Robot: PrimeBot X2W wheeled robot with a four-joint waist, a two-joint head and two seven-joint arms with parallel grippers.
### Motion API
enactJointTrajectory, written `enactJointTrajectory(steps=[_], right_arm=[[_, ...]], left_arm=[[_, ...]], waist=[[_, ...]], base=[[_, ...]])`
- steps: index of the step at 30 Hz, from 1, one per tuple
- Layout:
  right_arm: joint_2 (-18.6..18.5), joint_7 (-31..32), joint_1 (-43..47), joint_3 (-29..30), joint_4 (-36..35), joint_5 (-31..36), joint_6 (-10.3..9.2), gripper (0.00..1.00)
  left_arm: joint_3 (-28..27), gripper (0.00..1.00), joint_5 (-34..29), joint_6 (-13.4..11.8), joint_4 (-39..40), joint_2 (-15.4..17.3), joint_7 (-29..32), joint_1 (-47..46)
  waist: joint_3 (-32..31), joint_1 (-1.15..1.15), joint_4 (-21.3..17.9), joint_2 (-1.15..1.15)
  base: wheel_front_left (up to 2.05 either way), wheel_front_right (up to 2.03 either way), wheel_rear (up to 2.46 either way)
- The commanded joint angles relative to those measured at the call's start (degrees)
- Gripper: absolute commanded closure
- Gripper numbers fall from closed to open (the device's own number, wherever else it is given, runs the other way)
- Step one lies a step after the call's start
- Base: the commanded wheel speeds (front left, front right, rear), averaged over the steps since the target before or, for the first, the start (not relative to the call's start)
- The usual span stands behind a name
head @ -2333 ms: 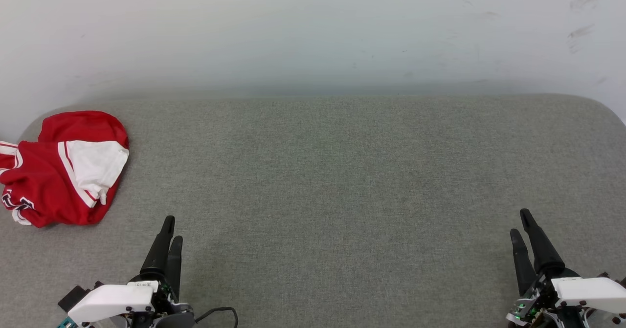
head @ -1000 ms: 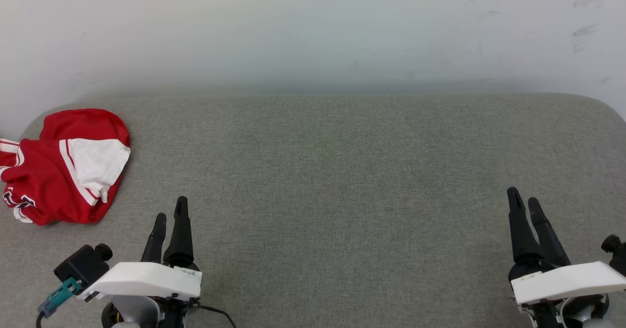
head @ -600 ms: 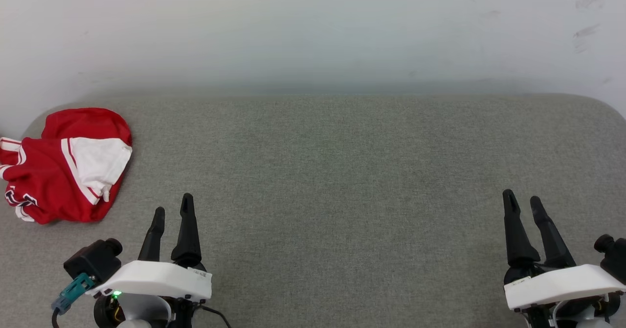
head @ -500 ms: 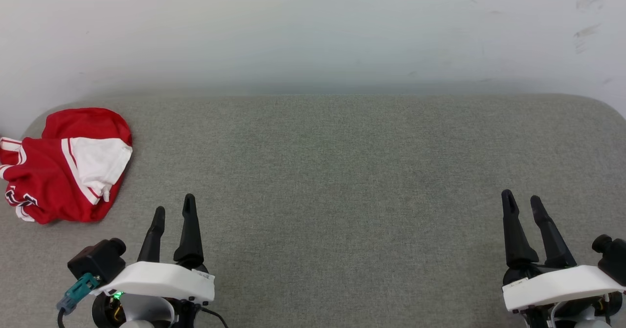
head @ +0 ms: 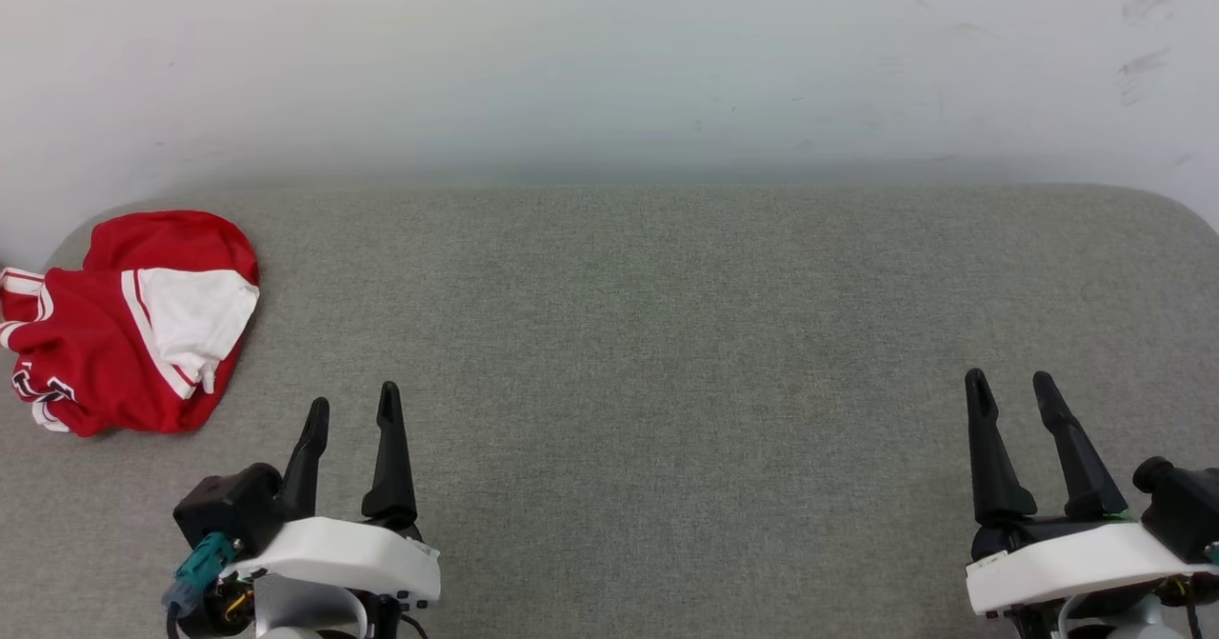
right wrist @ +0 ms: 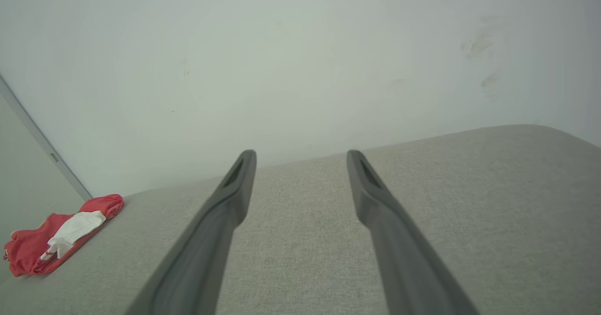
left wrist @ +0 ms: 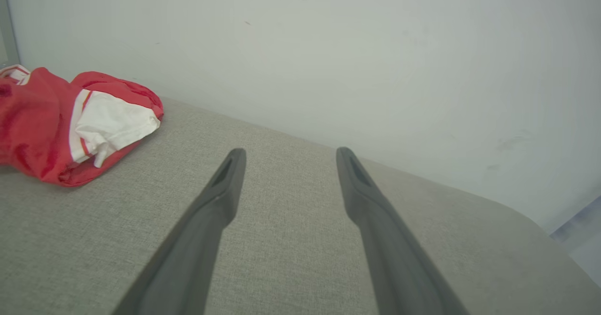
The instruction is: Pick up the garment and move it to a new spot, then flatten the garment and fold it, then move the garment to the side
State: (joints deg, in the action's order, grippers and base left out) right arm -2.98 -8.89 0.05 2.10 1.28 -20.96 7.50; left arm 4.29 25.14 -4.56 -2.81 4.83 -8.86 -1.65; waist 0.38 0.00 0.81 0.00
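Nearest you, your left gripper (head: 353, 394) and right gripper (head: 1008, 376) are pointing forward over the grey woven fabric surface (head: 667, 334), both with fingers spread wide and grasping nothing. Farther off, in the far left corner, the crumpled red jersey-style garment (head: 133, 325) with a white sleeve is lying well apart from both. What may be dark lettering is showing at its left edge. Beyond it, a pale scuffed wall (head: 609, 68) is closing the scene.

garment (head: 124, 334) bunched at the far left, its left side cut off at the view's edge, lettering (head: 43, 389) mostly folded under, unreadable
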Motion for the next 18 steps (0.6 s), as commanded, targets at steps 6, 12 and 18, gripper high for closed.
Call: enactJointTrajectory(steps=[6, 12, 18], right_arm=[[0.11, -1.30, 0.33, -0.19, -1.45, 4.90, -0.01, 0.00], [0.12, -2.04, 0.65, -0.31, -1.96, 8.17, -0.01, 0.00], [0.13, -2.86, 0.92, -0.24, -2.50, 11.24, -0.01, 0.00]], left_arm=[[1.35, 0.00, -4.20, -1.06, 0.86, 0.79, -1.34, 0.12], [2.10, 0.00, -7.24, -1.77, 1.02, 1.12, -2.13, 0.41], [2.71, 0.00, -10.22, -2.38, 1.19, 1.29, -2.93, 0.82]], waist=[[-0.03, 0.00, 0.10, 0.00], [-0.06, 0.00, 0.17, 0.00], [-0.07, 0.00, 0.28, 0.00]], base=[[0.00, 0.00, 0.00], [0.00, 0.00, 0.00], [0.00, 0.00, 0.00]])
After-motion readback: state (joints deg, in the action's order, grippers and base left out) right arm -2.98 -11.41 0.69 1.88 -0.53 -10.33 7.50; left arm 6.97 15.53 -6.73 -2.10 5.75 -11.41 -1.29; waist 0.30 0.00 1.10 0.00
